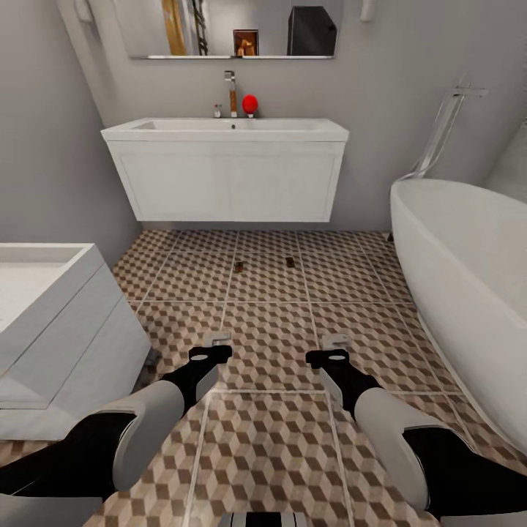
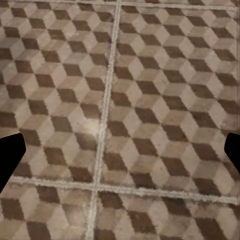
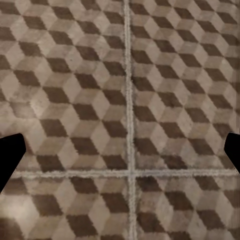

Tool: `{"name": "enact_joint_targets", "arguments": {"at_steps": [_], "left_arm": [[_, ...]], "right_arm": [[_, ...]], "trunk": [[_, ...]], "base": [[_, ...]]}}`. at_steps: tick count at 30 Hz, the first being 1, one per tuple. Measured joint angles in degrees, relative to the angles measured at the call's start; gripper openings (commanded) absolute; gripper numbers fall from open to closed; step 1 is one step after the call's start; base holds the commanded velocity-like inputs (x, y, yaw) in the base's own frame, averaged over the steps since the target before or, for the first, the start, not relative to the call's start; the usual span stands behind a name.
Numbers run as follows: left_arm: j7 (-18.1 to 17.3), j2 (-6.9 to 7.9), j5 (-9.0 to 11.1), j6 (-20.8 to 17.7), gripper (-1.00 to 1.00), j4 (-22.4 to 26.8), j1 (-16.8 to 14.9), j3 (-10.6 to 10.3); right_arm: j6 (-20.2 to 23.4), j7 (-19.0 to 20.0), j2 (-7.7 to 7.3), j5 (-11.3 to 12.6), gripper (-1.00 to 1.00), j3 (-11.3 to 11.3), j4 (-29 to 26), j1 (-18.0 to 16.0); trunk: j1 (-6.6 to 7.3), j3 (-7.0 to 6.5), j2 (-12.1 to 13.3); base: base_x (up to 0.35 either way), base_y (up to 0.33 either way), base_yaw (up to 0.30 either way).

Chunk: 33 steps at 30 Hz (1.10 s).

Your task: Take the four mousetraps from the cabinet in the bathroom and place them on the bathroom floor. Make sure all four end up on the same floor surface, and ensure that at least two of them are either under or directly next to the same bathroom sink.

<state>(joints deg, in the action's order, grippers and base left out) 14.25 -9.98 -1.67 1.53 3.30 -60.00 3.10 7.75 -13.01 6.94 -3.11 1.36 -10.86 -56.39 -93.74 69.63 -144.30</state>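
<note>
Two mousetraps, one point(image 1: 240, 262) and another point(image 1: 291, 260), lie as small flat brown boards on the bathroom floor point(image 1: 271, 439), just in front of the bathroom sink point(image 1: 227, 176). The sink is a wide white wall-hung basin with a tall tap. Both arms reach forward and low over the cube-pattern tiles, well short of the traps. My left gripper point(image 1: 218, 340) point(image 2: 120, 155) is open with bare tiles between its dark fingers. My right gripper point(image 1: 335, 341) point(image 3: 120, 155) is open too and holds nothing. The cabinet is in view under the sink.
A white oval tub point(image 1: 468, 278) fills the right side. A smaller white basin unit point(image 1: 58, 329) stands at the left. A mirror shelf point(image 1: 234, 55) hangs above the sink, and a red object point(image 1: 249, 103) sits by the tap. Open floor lies between the arms and the sink.
</note>
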Motion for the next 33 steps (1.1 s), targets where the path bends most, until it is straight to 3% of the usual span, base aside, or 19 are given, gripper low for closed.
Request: {"name": "enact_joint_targets", "arguments": {"at_steps": [21,27,33], "left_arm": [[0.04,0.84,0.41,0.08,1.0,-2.25,0.03,0.1],[0.07,2.22,1.1,0.03,1.0,-2.81,0.32,0.15],[0.05,4.94,3.11,-0.25,1.0,-3.05,0.59,0.19]], "right_arm": [[-0.03,0.2,-0.39,0.36,1.0,-0.08,2.03,0.03],[-0.15,0.09,-0.47,0.39,1.0,-0.07,5.5,0.04],[-1.64,0.05,-0.84,0.34,1.0,-0.07,10.52,0.0]], "trunk": [[0.54,-4.65,0.28],[0.7,-5.99,0.36],[0.85,-7.32,0.44]], "base": [[0.0,0.0,0.0],[0.0,0.0,0.0],[0.0,0.0,0.0]]}}
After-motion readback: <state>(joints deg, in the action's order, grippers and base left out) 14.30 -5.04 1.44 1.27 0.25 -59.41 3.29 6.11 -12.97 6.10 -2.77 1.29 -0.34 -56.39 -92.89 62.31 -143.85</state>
